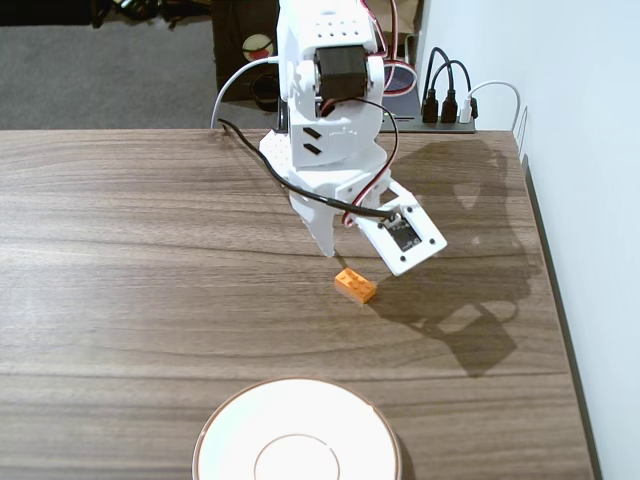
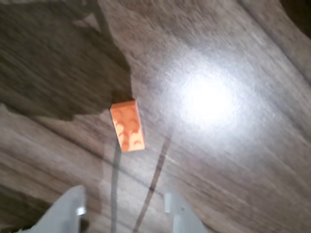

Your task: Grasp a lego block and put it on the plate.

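Observation:
The lego block (image 1: 355,286) is a small orange studded brick lying flat on the wooden table, right of centre. My gripper (image 1: 329,251) hangs just above and behind it, pointing down, a short gap from the brick. In the wrist view the lego block (image 2: 127,125) lies ahead of the open gripper (image 2: 124,201), whose two pale fingertips stand wide apart with only bare wood between them. The plate (image 1: 232,440), white with a thin brown rim, sits at the table's near edge, partly cut off by the frame, well in front of the brick.
A power strip with plugs (image 1: 450,105) lies at the back right by the wall. The table's right edge (image 1: 556,290) runs along a white wall. A black cable (image 1: 262,158) trails off the arm. Dark clutter (image 1: 262,60) stands behind the table.

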